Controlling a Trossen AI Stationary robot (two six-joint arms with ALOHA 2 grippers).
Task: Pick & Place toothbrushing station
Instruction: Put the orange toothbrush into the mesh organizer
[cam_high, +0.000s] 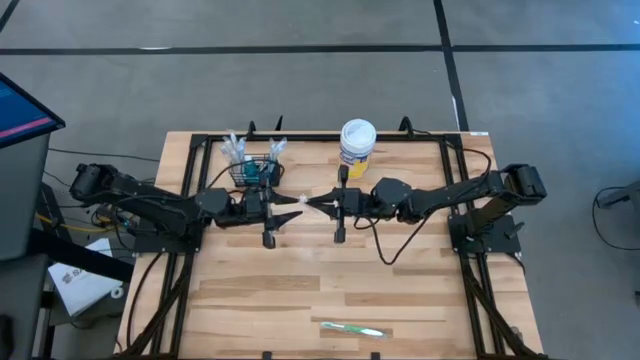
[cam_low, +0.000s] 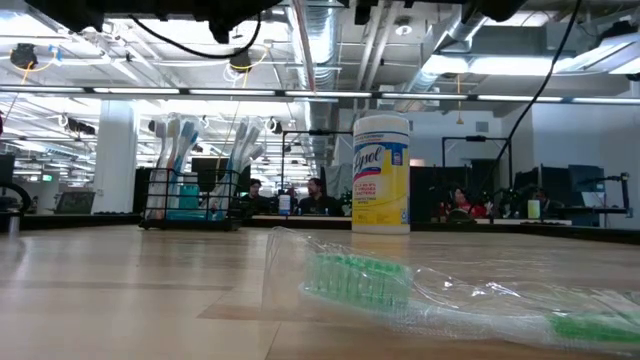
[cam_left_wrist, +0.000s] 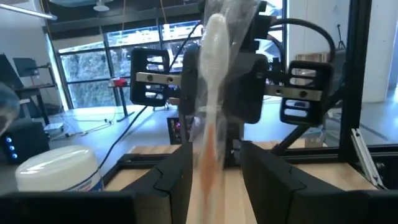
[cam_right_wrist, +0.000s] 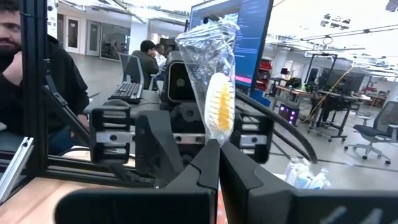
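A toothbrush (cam_high: 304, 200) with a white head and an orange handle, sealed in a clear wrapper, hangs above the middle of the table between my two grippers. My left gripper (cam_high: 292, 207) comes at it from the table's left and my right gripper (cam_high: 318, 204) from the right, only the right one shut on it. The toothbrushing station (cam_high: 255, 172), a small black wire basket with several wrapped toothbrushes standing in it, rests on its base just beyond my left gripper. It also shows in the low view as the basket (cam_low: 190, 195). My left gripper has the toothbrush's orange handle (cam_left_wrist: 208, 165) between its two part-open fingers, about level, from the table's left, the fingers pointing across the upright brush. The head (cam_left_wrist: 214, 56) sticks up above the fingertips, clear of the table. My right gripper pinches the clear wrapper at the head end (cam_right_wrist: 217, 138) between its shut fingers (cam_right_wrist: 205, 163), about level, from the table's right. The bristled head (cam_right_wrist: 219, 106) and the crumpled wrapper show just beyond the fingertips, clear of the table.
A white-lidded round tub with a yellow label (cam_high: 357, 145) stands at the far edge, right of the basket. A green toothbrush in a clear wrapper (cam_high: 352, 329) lies near the front edge, close to the low camera (cam_low: 360, 285). Black frame rails (cam_high: 185, 230) run along both sides.
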